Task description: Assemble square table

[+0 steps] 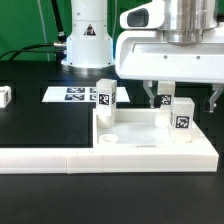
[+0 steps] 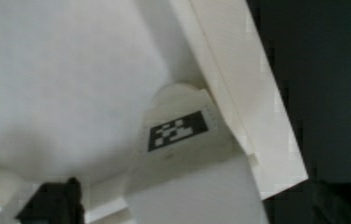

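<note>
Black matte table (image 1: 40, 125), green backdrop; a black cable runs behind at the exterior view's left. The marker board (image 1: 75, 95) lies flat near the arm's white base (image 1: 88, 45).

Tabletop (image 1: 150, 135) — white smooth plastic, square, tray-like with raised rim — sits inside the corner of the long white L-shaped barrier (image 1: 60, 157). One round corner hole (image 1: 110, 141) shows near the front edge.

Three block legs with black-and-white tags stand upright on the tabletop: one leg (image 1: 106, 103) toward the exterior view's left, the other two (image 1: 182, 115) toward its right. A small white part (image 1: 4, 96) lies well apart at the far left edge.

Gripper (image 1: 157, 99) — fingers released, spread wide, grasping nothing — hangs over the tabletop beside the right legs. The wrist view shows white plastic and a tagged leg (image 2: 181, 135), blurred.
</note>
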Controlling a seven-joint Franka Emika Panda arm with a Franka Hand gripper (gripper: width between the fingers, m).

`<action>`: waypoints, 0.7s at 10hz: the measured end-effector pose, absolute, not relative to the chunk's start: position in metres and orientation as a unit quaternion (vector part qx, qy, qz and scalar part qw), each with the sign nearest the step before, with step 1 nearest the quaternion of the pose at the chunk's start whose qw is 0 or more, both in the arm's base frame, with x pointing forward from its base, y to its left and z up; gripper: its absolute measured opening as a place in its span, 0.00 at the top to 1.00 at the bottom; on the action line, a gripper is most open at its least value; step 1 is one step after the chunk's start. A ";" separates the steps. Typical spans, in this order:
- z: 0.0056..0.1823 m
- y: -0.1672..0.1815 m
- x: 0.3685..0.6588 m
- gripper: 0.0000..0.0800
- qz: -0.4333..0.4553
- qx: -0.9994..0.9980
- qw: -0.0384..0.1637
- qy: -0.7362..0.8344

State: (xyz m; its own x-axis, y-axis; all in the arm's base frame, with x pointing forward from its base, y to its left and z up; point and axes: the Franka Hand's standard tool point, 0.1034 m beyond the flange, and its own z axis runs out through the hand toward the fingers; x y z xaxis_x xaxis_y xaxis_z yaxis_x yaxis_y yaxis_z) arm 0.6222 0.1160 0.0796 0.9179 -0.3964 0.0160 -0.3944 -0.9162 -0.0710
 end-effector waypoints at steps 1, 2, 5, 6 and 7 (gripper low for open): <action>0.079 0.113 0.622 0.19 -0.016 -0.985 0.032 0.171; 0.079 0.112 0.622 0.19 -0.019 -0.988 0.032 0.149; 0.079 0.112 0.622 0.52 -0.019 -0.988 0.032 0.150; 0.079 0.111 0.623 0.64 -0.019 -0.988 0.031 0.151; 0.079 0.109 0.623 0.64 -0.019 -0.987 0.031 0.158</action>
State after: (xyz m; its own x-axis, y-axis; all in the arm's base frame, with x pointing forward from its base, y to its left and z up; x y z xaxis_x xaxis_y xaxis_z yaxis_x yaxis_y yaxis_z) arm 0.6227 0.1094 0.0786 0.9490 -0.3139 0.0275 -0.3116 -0.9479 -0.0667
